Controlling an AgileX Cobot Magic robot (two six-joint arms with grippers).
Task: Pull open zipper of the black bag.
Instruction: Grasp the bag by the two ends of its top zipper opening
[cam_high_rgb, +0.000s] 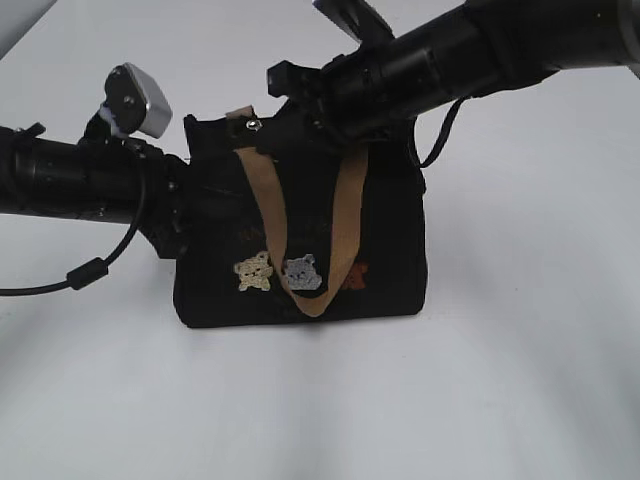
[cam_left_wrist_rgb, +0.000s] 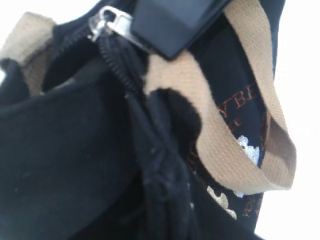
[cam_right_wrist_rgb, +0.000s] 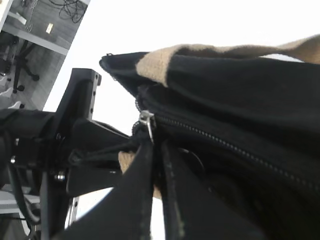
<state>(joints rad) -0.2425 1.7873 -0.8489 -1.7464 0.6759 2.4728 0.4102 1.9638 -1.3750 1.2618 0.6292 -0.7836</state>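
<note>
- White tabletop (cam_high_rgb: 520, 400) fills the exterior view, with a strip of grey office floor (cam_right_wrist_rgb: 45, 30) showing at 10 o'clock in the right wrist view.
- Black bag (cam_high_rgb: 390, 260) stands upright just left of the table's middle, its long axis running from 9 to 3 o'clock and its patched face turned toward the camera.
- Two black arms meet over it: one comes in from 9 o'clock, the other from 2 o'clock.
- Tan strap (cam_high_rgb: 345, 215) hangs down the front in a loop; cream and grey bear patches (cam_high_rgb: 255, 272) sit beside it at its lower left.
- Left gripper (cam_high_rgb: 185, 215) is at the bag's 9 o'clock end, pinching the black fabric there, fingers nearly together.
- Right gripper (cam_right_wrist_rgb: 156, 150) is on the top edge, its fingers pressed together on the silver pull of the zipper (cam_right_wrist_rgb: 146, 120).
- That zipper runs lengthwise along the bag's top; in the right wrist view the teeth run off toward 4 o'clock from the pull.
- In the left wrist view the pull (cam_left_wrist_rgb: 107, 22) sits at 11 o'clock, the teeth trailing toward 5 o'clock.
</note>
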